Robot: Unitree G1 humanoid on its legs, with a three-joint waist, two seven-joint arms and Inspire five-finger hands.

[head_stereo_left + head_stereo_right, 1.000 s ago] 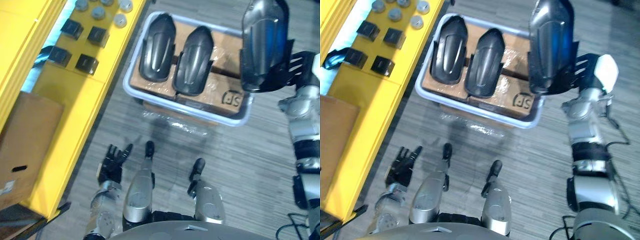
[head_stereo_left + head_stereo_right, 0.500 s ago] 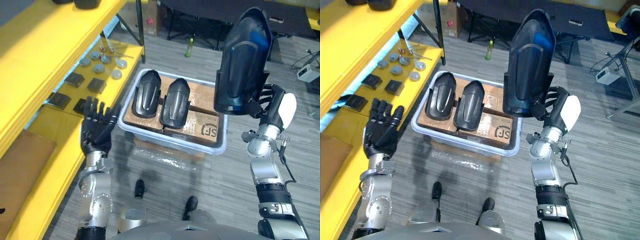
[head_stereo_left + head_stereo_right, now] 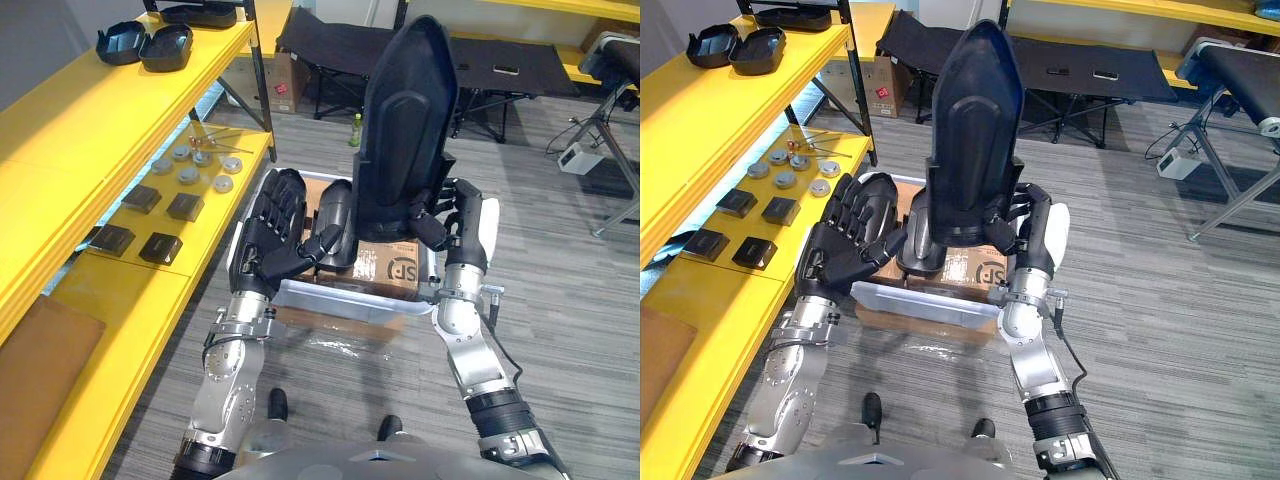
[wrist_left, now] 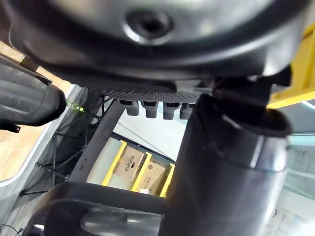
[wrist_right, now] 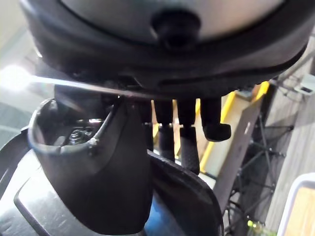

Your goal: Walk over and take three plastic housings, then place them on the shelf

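Well, the big change is where the black plastic housing point(image 3: 405, 130) sits: a moment ago the right hand point(image 3: 455, 215) had it out to the robot's right, past the corner of the grey bin point(image 3: 330, 297), and now it stands upright dead centre in front of the chest, above the bin. The right hand keeps its fingers curled round the lower edge, the black thumb in front of it, so the grip looks firm. The left hand point(image 3: 275, 240) hung low by the legs a second ago. It has since come up and swung inward, and now hovers flat, its fingers straight and spread, holding nothing, just beside the lifted piece and in front of the bin. Whether it touches anything I cannot tell from here. The head has also tipped up, which is why the room looks different; the bin itself has not moved. A second housing point(image 3: 337, 225) still lies in the bin on the cardboard box point(image 3: 390, 268), and the left hand partly hides a third beside it. On the yellow shelf point(image 3: 70, 140) to the robot's left, two similar dark shells point(image 3: 165, 45) sit on the upper level. To my eye this is the first piece lifted clear, with the free hand either moving to steady it or going for another. The tall piece looks top-heavy in that low hold, so a second hand would help before the turn to the shelf.
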